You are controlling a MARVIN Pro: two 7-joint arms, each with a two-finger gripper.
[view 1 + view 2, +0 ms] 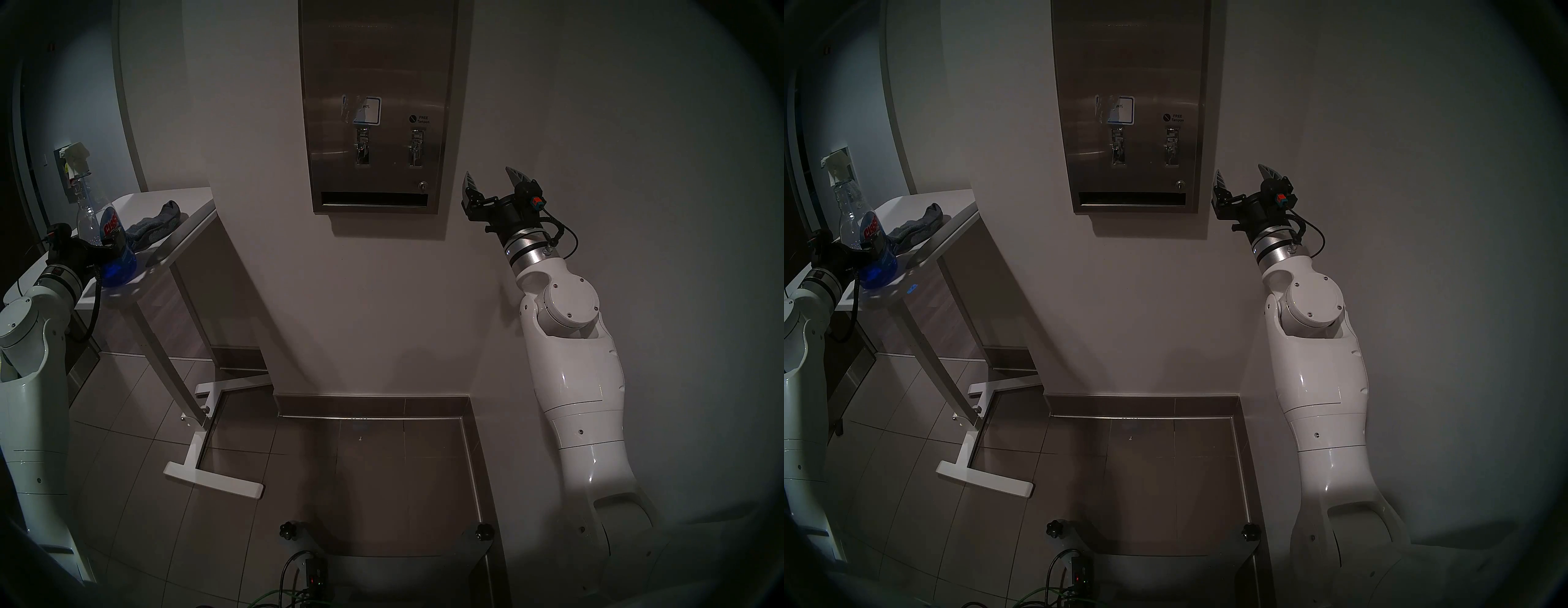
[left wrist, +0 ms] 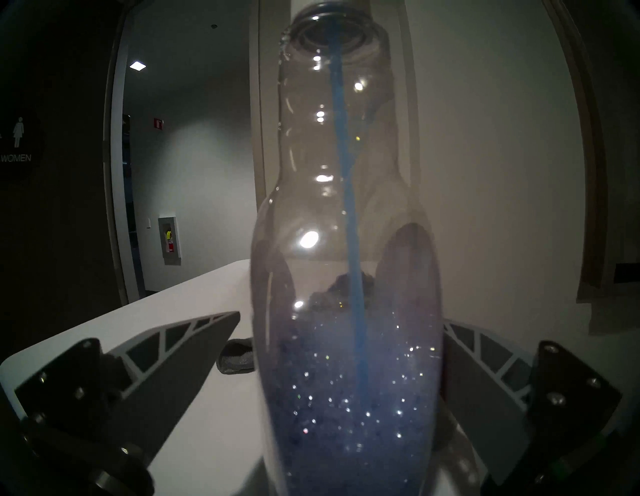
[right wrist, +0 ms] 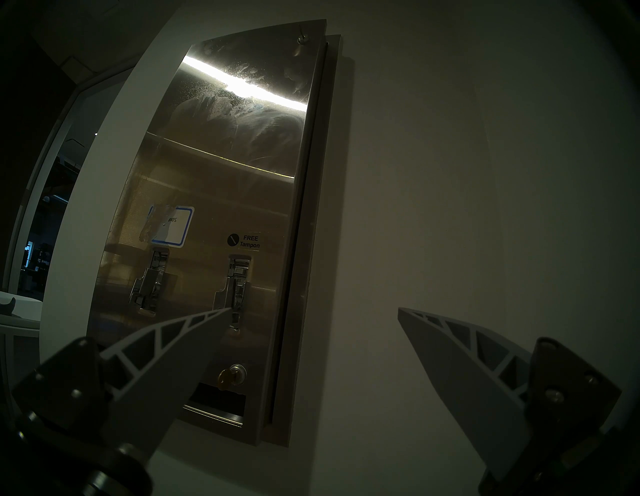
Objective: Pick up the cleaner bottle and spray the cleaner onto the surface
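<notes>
Dim all round, heavy fisheye vignette at edges. Hard glare band across top of the steel dispenser panel (image 3: 242,86), smears lit up. Cleaner bottle (image 2: 346,242) soft, close-up, w/ specular glints; ceiling light (image 2: 137,65) behind.

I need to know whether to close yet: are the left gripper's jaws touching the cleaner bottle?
Cannot tell. In the left wrist view the left gripper straddles the cleaner bottle; one side shows a gap, the other is hidden.

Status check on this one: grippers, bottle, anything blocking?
Left gripper open, straddling the cleaner bottle, not yet closed. Right gripper open, empty, beside the steel dispenser panel. Grey cloth behind bottle; no obstruction.
</notes>
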